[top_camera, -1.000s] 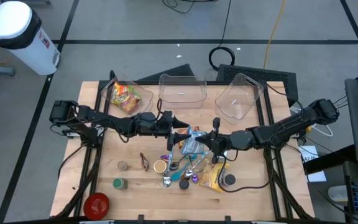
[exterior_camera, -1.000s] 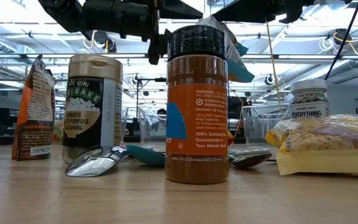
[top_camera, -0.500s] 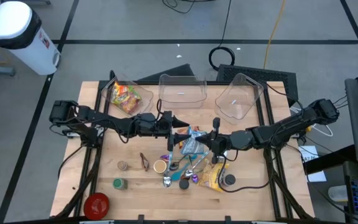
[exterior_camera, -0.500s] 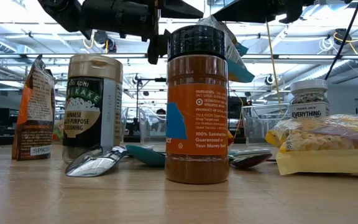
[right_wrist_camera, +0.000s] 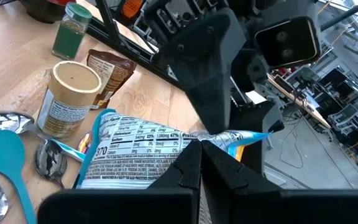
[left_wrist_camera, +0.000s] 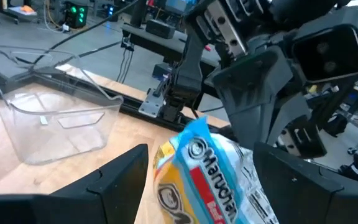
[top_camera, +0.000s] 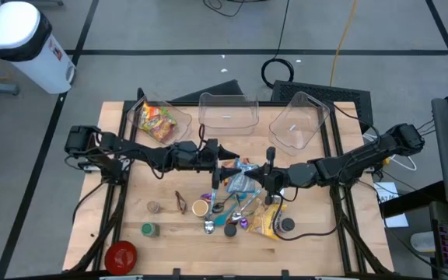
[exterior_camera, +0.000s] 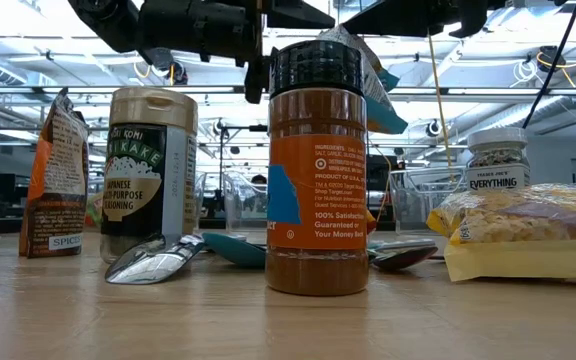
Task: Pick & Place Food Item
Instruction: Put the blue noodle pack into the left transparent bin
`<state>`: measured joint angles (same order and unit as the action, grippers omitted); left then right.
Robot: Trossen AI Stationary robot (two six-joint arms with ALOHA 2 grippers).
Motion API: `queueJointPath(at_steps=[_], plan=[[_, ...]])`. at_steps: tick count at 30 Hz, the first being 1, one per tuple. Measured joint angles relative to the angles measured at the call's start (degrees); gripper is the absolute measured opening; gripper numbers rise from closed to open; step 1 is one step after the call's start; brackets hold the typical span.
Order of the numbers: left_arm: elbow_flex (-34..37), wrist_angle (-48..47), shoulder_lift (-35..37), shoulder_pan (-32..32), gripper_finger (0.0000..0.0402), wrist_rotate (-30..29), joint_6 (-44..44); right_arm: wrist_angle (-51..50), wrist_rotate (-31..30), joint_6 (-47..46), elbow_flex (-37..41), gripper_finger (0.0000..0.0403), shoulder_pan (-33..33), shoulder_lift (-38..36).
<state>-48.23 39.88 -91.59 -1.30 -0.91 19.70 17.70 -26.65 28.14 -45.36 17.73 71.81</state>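
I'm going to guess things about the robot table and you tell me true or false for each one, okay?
1. The right gripper is pinching the blue snack bag. True.
2. The left gripper is squeezed shut. False: its fingers are spread open on either side of the bag.
3. All three clear bins are empty. False: the left bin holds a colourful packet.
4. A teal spoon lies on the table. True.
5. The red bowl sits in the table's middle. False: it is at a front corner.
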Motion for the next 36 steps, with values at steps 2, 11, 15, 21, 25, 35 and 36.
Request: queueJointPath(at_steps=[2, 11, 15, 21, 25, 35, 36], plan=[[0.0, 0.1, 0.0, 0.0, 0.0298, 0.7, 0.0, 0.0, 0.0, 0.0, 0.0, 0.0, 0.0, 0.0], [0.0, -1.4, 0.0, 0.0, 0.0274, 0.9, 0.1, 0.1, 0.0, 0.0, 0.0, 0.0, 0.0, 0.0], [0.0, -1.2, 0.0, 0.0, 0.0231, 0.9, 0.1, 0.1, 0.0, 0.0, 0.0, 0.0, 0.0, 0.0], [0.0, -1.2, 0.0, 0.0, 0.0165, 0.9, 0.1, 0.0, 0.0, 0.0, 0.0, 0.0, 0.0, 0.0], [0.0, -1.1, 0.0, 0.0, 0.0131, 0.9, 0.0, 0.0, 0.0, 0.0, 0.0, 0.0, 0.0, 0.0], [0.0, -0.6, 0.0, 0.0, 0.0067, 0.9, -3.8, 0.0, -0.1, -1.9, 0.0, 0.0, 0.0, 0.0], [0.0, -0.6, 0.0, 0.0, 0.006, 0.9, -4.2, 0.0, -0.1, -1.9, 0.0, 0.0, 0.0, 0.0]])
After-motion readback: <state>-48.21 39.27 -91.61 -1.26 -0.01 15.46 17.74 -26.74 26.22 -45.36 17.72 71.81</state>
